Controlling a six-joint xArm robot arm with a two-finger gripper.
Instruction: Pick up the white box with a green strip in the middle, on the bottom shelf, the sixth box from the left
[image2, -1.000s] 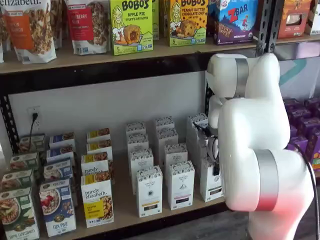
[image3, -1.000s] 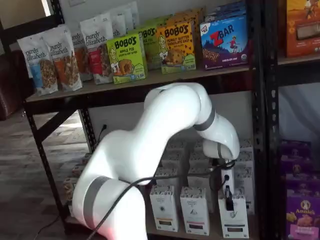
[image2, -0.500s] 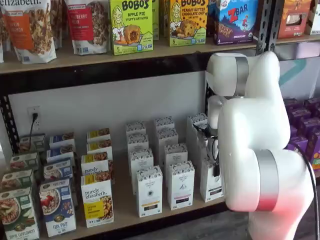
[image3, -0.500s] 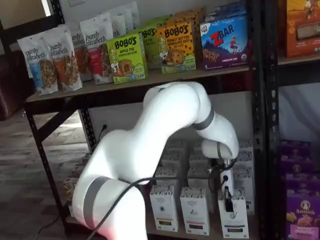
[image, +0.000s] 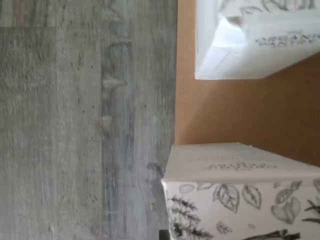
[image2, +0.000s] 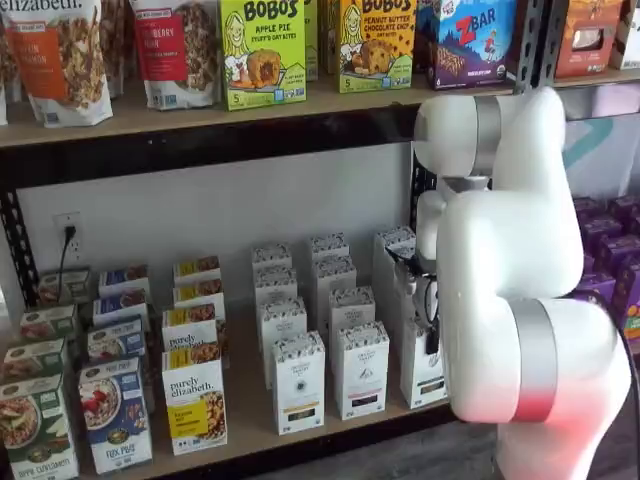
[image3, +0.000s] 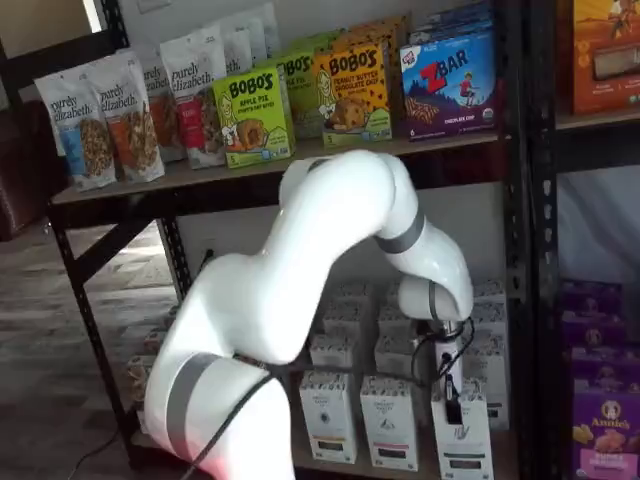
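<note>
The white box (image2: 424, 372) stands at the front right of the bottom shelf (image2: 245, 412), a speckled band round its top and a short dark strip on its front. It shows in both shelf views (image3: 462, 445). My gripper (image3: 452, 400) comes down onto its top, with one black finger over the front face, and is shut on it; it also shows in a shelf view (image2: 432, 338). In the wrist view the box's leaf-printed top (image: 240, 200) is close under the camera and juts slightly past the shelf's front edge (image: 176, 110).
Similar white cartons (image2: 361, 370) (image2: 298, 382) stand in rows to the left, another behind (image: 255, 40). A "purely elizabeth" box (image2: 193, 400) is further left. Purple boxes (image2: 610, 260) and a black upright (image3: 520, 250) are to the right. Grey floor (image: 75, 125) lies below.
The arm's elbow has risen. The white box has shifted slightly left and toward the shelf's front edge with the gripper.
</note>
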